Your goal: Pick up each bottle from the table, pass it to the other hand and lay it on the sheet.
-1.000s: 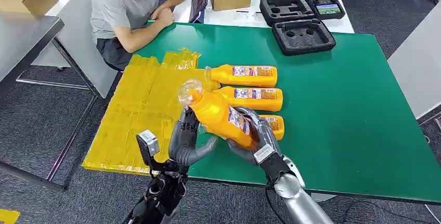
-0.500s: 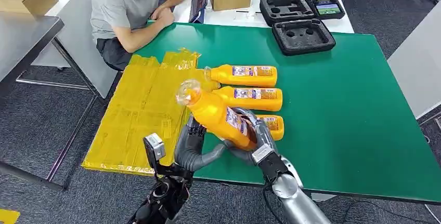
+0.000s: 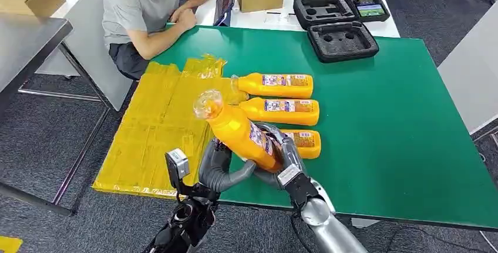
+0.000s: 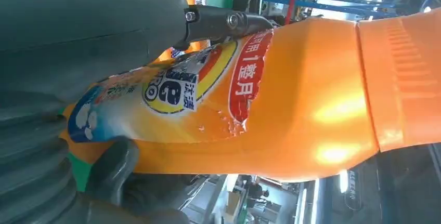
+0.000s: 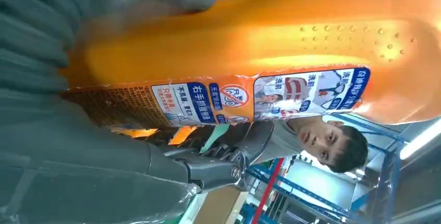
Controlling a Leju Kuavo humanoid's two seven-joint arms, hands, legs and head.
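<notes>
A: Handover. Right hand (image 3: 281, 160) grips the orange detergent bottle (image 3: 238, 131) at its base, above the tabletop's (image 3: 382, 124) near edge; left hand (image 3: 218, 162) cups it from 9 o'clock, fingers (image 3: 214, 146) part-closed.
B: Close left fully before right lets go.
A: Count: one held; three bottles (image 3: 281, 111) lying at 12 o'clock; one yellow sheet (image 3: 158, 124) at 10.
</notes>
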